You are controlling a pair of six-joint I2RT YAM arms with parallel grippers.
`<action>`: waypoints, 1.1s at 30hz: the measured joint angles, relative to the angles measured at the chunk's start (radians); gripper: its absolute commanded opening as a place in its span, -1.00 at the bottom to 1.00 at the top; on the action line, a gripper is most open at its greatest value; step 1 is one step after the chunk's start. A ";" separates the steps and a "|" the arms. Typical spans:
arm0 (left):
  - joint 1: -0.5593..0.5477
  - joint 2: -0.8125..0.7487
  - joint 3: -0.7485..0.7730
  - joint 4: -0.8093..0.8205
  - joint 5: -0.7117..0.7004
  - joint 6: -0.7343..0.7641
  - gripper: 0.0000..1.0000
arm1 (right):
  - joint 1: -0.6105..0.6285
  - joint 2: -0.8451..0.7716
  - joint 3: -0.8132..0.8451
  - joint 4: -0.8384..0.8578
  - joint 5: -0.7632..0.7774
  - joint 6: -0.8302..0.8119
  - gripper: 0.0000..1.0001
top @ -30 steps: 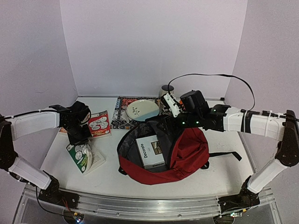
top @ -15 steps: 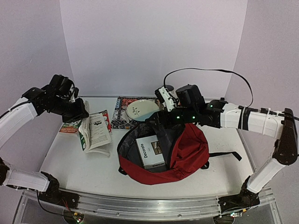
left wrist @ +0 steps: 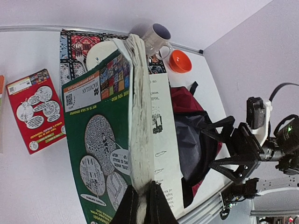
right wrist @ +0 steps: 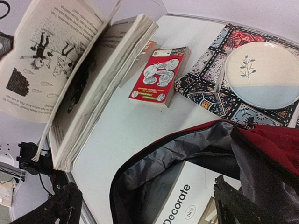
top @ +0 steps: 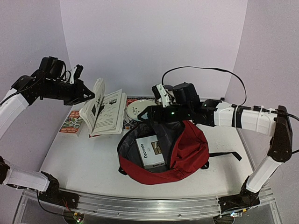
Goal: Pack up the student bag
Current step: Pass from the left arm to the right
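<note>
The student bag is a dark-red backpack lying open at the table's middle, grey lining showing. A white "Decorate" book lies inside it. My left gripper is shut on a green-covered book, held in the air left of the bag with its pages splayed. In the left wrist view the gripper pinches the book's page block. My right gripper hovers open over the bag's far rim. In the right wrist view the gripper is spread wide above the lining and the white book.
A red book lies at the far left of the table. A plate sits on a patterned mat behind the bag. A mug and an orange bowl stand at the back. A black strap trails right of the bag.
My left gripper has lifted the green book off the table, up and to the right, and its pages have fallen open. My right gripper has shifted left over the bag's far rim.
</note>
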 measured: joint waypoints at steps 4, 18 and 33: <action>0.000 0.013 -0.022 0.039 0.078 0.004 -1.00 | -0.001 0.028 0.014 0.073 -0.041 0.082 0.97; -0.011 0.027 -0.134 0.200 0.264 0.001 -1.00 | -0.011 0.124 0.002 0.279 -0.083 0.337 0.97; -0.172 0.143 -0.159 0.293 0.216 0.017 -1.00 | -0.023 0.129 -0.026 0.466 -0.170 0.455 0.96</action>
